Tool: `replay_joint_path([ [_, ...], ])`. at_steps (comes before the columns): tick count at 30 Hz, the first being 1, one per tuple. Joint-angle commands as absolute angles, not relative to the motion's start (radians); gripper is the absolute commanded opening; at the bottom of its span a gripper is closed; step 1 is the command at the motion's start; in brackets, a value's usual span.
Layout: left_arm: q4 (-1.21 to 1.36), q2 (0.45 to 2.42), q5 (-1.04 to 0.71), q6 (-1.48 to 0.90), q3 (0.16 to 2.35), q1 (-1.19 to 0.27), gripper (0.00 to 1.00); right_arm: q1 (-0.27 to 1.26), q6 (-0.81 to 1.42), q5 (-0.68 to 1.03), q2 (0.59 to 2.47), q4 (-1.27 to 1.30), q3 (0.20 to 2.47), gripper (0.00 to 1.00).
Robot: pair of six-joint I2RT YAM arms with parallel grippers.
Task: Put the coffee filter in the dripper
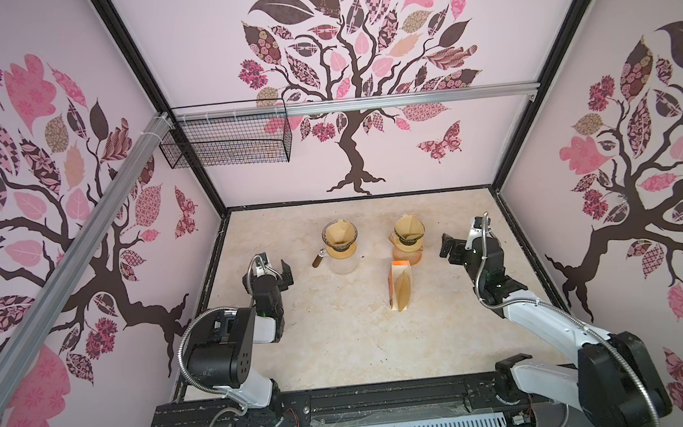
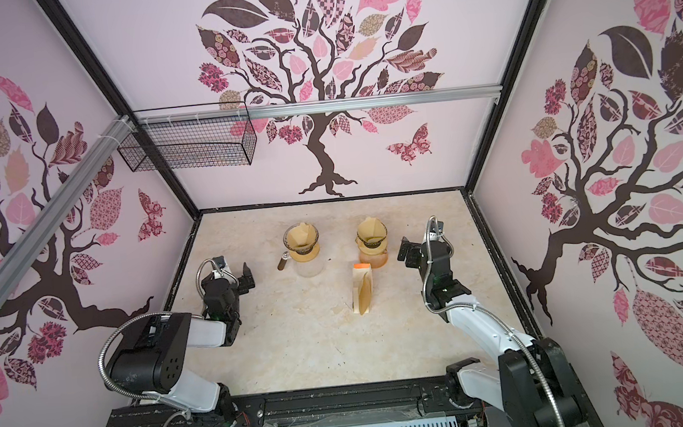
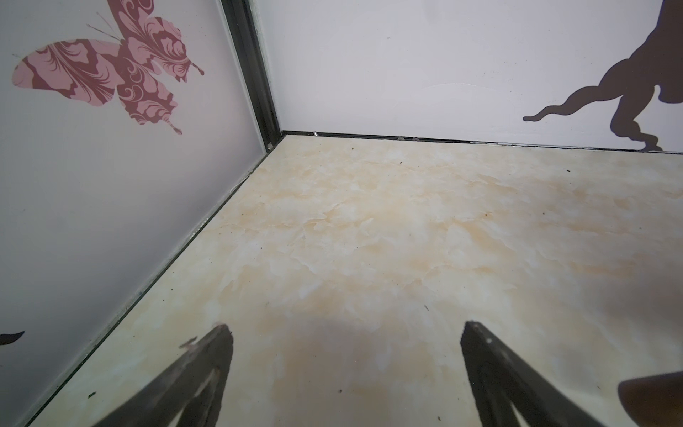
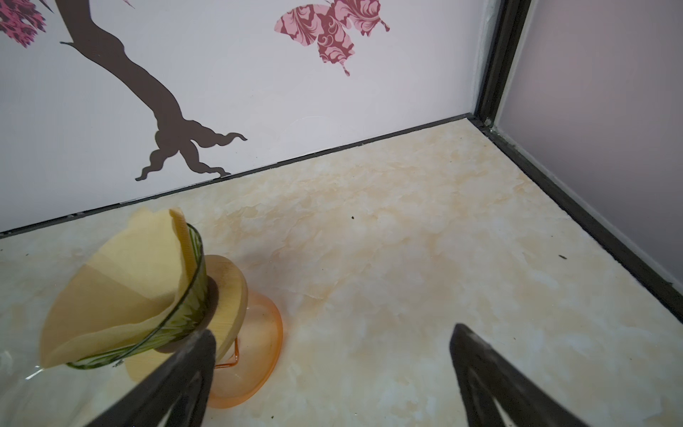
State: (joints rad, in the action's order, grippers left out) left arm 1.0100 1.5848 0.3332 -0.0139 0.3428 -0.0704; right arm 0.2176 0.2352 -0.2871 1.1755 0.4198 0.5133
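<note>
We find the left tool and right tool wide open, empty. The coffee filter sits in the dripper; placement looks done. Next: back away without nudging it.

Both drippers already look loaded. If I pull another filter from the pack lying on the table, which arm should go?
Right, probably. The filter pack lies right of centre, near the orange-based dripper, and is closer to the right fingers than to the left fingers. Both stand open and empty.
</note>
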Motion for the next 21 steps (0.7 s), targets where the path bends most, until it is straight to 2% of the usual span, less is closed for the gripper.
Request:
replay_joint_path([
  [1, 1.056, 1.591, 0.345, -0.003, 0.323, -0.067, 0.98, 0.205, 0.192, -0.365, 1.224, 0.534, 0.477, 1.00],
  [6, 1.054, 1.592, 0.345, -0.005, 0.325, -0.067, 0.98, 0.147, 0.181, -0.369, 1.276, 0.641, 0.416, 1.00],
  [11, 1.037, 1.592, 0.329, -0.009, 0.332, -0.060, 0.98, 0.131, 0.107, -0.426, 1.339, 0.929, 0.299, 1.00],
  [18, 1.015, 1.590, 0.307, -0.014, 0.342, -0.050, 0.98, 0.131, 0.048, -0.420, 1.395, 1.074, 0.265, 1.00],
  [21, 1.016, 1.589, 0.305, -0.013, 0.342, -0.049, 0.98, 0.130, 0.031, -0.363, 1.429, 1.108, 0.251, 1.00],
])
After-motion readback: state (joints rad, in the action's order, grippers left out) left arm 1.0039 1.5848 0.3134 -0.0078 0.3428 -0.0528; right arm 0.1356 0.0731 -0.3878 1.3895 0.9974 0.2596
